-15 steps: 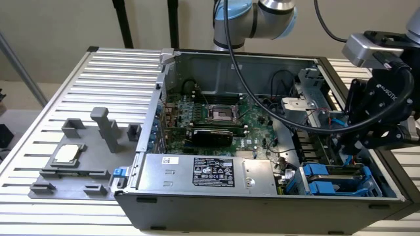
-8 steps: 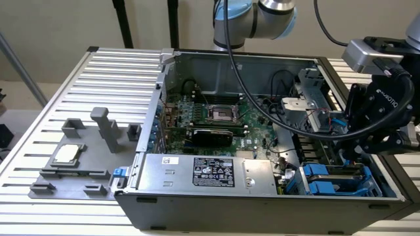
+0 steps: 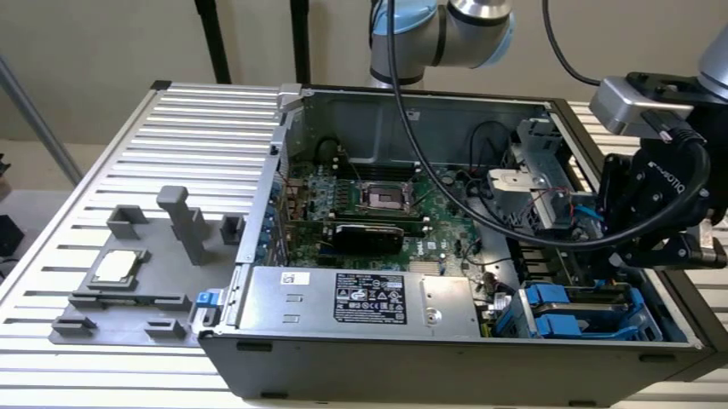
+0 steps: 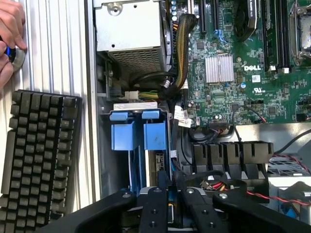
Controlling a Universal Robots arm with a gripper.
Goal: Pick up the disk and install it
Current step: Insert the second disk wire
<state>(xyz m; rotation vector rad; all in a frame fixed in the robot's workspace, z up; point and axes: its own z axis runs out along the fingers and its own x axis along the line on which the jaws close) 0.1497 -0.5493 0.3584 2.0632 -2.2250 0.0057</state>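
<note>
The open computer case [image 3: 455, 341], a dark grey sheet-metal box, lies on a ribbed aluminium table [image 3: 68, 256], and its inside is crowded: a green motherboard [image 3: 376, 204] with a finned silver heat sink, a boxy grey power supply [image 3: 341, 294] with a black label along the lower edge of the exterior view, and bundled black cables. At the lower right of that view sits a drive bay [image 3: 592, 311] holding blue plastic carriers side by side. The black hand [image 4: 167, 194] hangs at the right of the exterior view just above this bay; in the wrist view its fingers [image 4: 156, 204] stand narrow and close together around the thin edge of the disk [image 4: 158, 162], which stands on edge in the bay just beside the blue carrier tabs [image 4: 138, 131], though a firm grip cannot be confirmed. Room around it is tight, with cage walls and wiring close on both sides. At the left of the wrist view a black keyboard [image 4: 39, 155] rests on the table, and a person's hand [image 4: 10, 34] shows in the upper left corner. In the exterior view a grey fixture [image 3: 148, 273] with a square silver chip [image 3: 118, 266] lies at the lower left.
</note>
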